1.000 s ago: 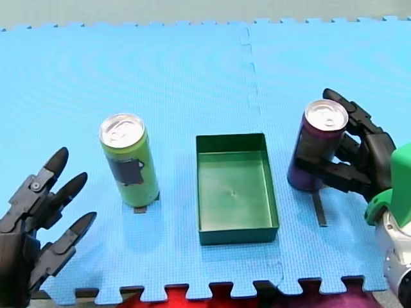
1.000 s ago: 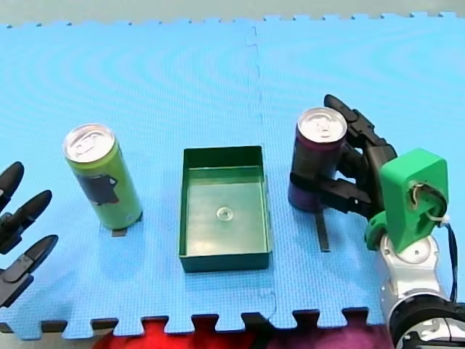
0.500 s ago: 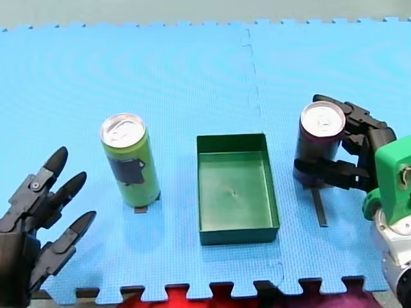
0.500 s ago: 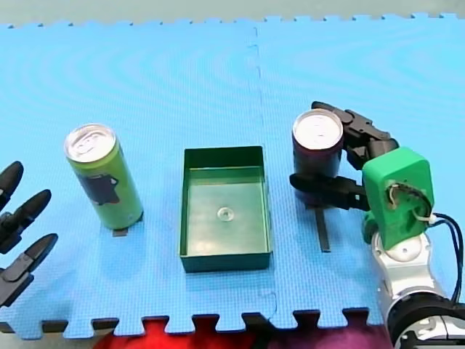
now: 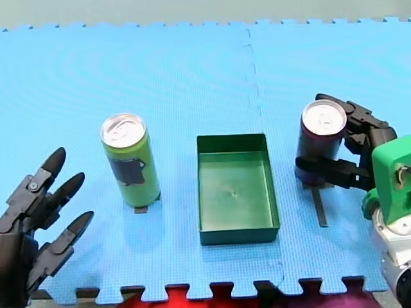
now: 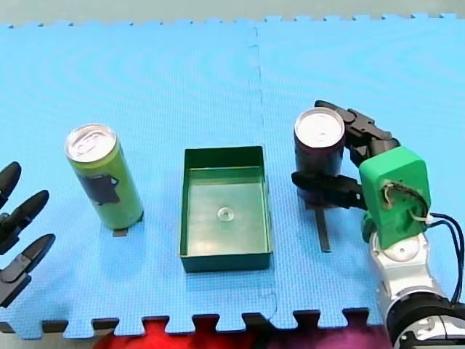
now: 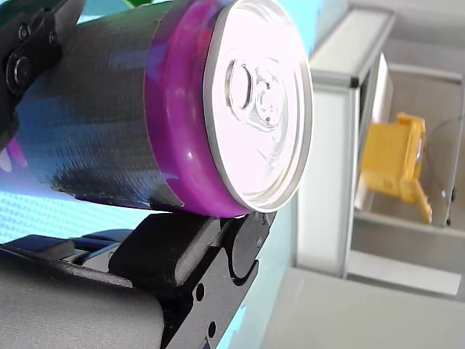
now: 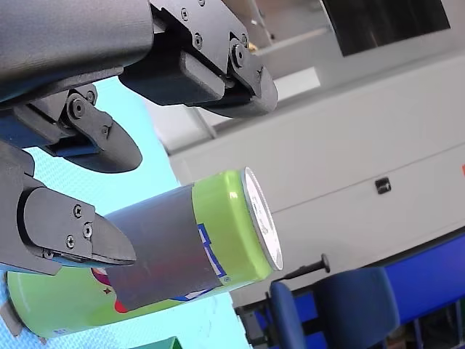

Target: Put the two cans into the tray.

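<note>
The purple can (image 5: 316, 142) is standing upright just right of the tray (image 5: 239, 236), apart from its wall. Our right hand (image 5: 358, 151) is holding the can, with the thumb (image 5: 331, 172) crossing its lower front and the other fingers (image 5: 359, 120) wrapping round the back near the rim. We cannot tell whether the base is touching the blue foam mat (image 5: 180, 70). A dark strip (image 5: 319, 208) is lying on the mat just in front of the can.

In the first wrist view we are looking at the can's silver lid and pull tab, a purple band below the rim and a dark wrap on the body, with a black finger pressing against its side.

The green tray is sitting open in the middle of the mat, with nothing inside but a small round mark on its floor.

The green can (image 5: 133, 165) is standing upright well to the left of the tray, a dark label on its side and a short tape mark (image 5: 140, 209) at its foot.

Our left hand (image 5: 38, 221) is hovering at the mat's near left corner, holding nothing and unclenched, well apart from the green can.
</note>
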Tool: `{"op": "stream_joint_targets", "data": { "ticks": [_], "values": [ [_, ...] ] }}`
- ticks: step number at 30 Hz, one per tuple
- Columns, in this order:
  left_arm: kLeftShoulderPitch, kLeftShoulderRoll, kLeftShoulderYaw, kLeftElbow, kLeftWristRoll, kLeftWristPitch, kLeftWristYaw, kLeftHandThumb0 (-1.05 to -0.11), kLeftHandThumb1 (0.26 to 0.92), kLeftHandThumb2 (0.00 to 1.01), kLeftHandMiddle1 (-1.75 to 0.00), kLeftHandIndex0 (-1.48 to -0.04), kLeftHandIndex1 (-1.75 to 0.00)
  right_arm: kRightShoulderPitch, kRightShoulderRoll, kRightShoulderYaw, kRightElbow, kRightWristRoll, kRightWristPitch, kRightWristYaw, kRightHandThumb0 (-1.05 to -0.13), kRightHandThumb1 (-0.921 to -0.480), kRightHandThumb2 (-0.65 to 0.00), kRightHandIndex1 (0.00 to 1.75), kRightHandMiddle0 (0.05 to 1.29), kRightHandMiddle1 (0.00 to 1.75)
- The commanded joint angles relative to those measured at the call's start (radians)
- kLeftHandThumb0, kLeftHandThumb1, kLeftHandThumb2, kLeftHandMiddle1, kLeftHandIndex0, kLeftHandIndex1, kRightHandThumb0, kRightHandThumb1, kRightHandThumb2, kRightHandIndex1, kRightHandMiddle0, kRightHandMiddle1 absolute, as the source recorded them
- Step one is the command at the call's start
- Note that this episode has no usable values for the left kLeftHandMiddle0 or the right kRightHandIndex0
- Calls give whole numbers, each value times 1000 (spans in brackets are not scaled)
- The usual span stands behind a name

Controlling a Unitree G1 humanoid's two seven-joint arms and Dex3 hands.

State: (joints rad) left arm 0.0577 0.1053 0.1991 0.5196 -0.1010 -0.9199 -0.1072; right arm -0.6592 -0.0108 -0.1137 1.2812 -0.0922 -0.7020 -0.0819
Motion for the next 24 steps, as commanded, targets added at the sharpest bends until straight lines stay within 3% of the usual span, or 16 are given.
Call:
{"op": "stream_joint_targets", "data": {
  "ticks": [1,3,5,6,8,15,24],
  "values": [
    [0,6,3,2,1,0,1,-1048,921,147,0,-446,0,-1,-3,-9,-1,13,16,-4,-362,-764,-4,9,1246,2],
    [-1,7,3,4,2,0,2,-1048,921,150,0,-445,0,-7,13,-50,-2,72,45,50,-359,-766,-4,7,1244,0],
    [-1,7,3,5,3,0,2,-1048,921,153,0,-444,0,-19,33,-110,-5,160,98,128,-357,-769,-4,5,1242,0],
    [-1,7,3,5,3,0,3,-1048,921,155,0,-444,0,-26,40,-133,-7,194,121,156,-356,-771,-4,3,1240,0],
    [0,7,3,4,3,2,3,-1048,921,157,0,-443,0,-34,46,-148,-11,223,140,181,-353,-773,-5,2,1238,0],
    [0,8,4,4,4,11,4,-1048,921,163,0,-439,0,-63,53,-138,-48,220,136,182,-343,-780,-3,0,1232,0],
    [-7,5,2,7,6,20,8,-1048,921,163,0,-436,0,-65,61,-128,-86,219,117,200,-345,-781,-1,2,1236,1]
  ]
}}
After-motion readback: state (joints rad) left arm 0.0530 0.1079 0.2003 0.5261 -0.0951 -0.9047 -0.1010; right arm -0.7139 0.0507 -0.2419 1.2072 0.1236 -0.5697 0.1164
